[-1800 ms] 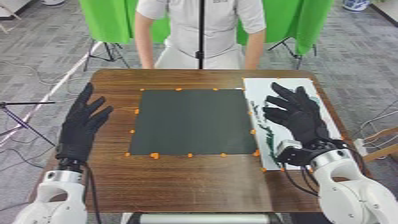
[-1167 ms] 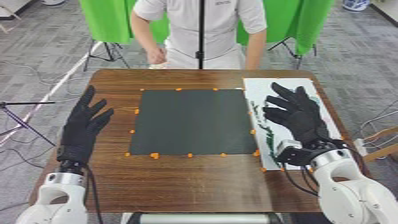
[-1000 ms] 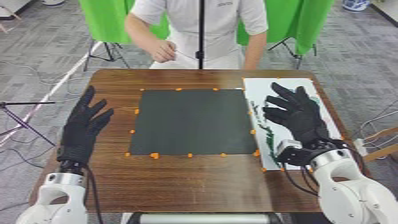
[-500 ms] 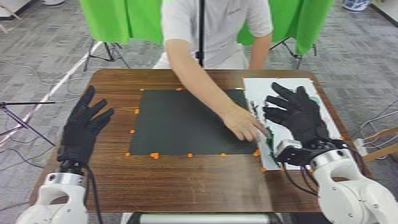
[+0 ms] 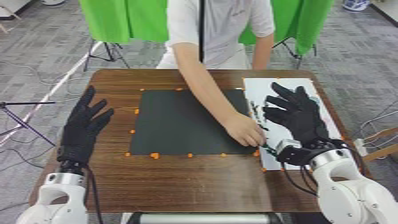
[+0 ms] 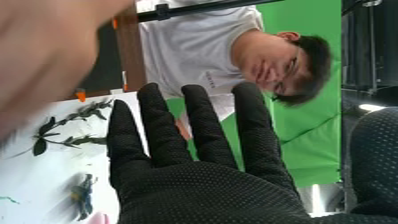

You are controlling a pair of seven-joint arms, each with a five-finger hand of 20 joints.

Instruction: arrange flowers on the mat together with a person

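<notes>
Flower stems [image 6: 40,146] lie beside the right robot hand [image 5: 302,121], its fingers spread straight

Faint print [image 6: 210,79] on white shirt [image 6: 182,47], too small to read

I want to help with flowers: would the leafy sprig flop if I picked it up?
The sprig would probably bend a little, since it looks thin. It's likely light, with small leaves that stick out and could snag.

A brown wooden bench [image 5: 195,187] stands on grey patterned flooring [image 5: 40,55], with green cloth [image 5: 115,22] hanging beyond it. A dark stand [image 5: 21,121] is at left; a blue-and-white pot [image 5: 356,4] sits far right. The right wrist view shows a bright light [image 6: 370,107].
</notes>
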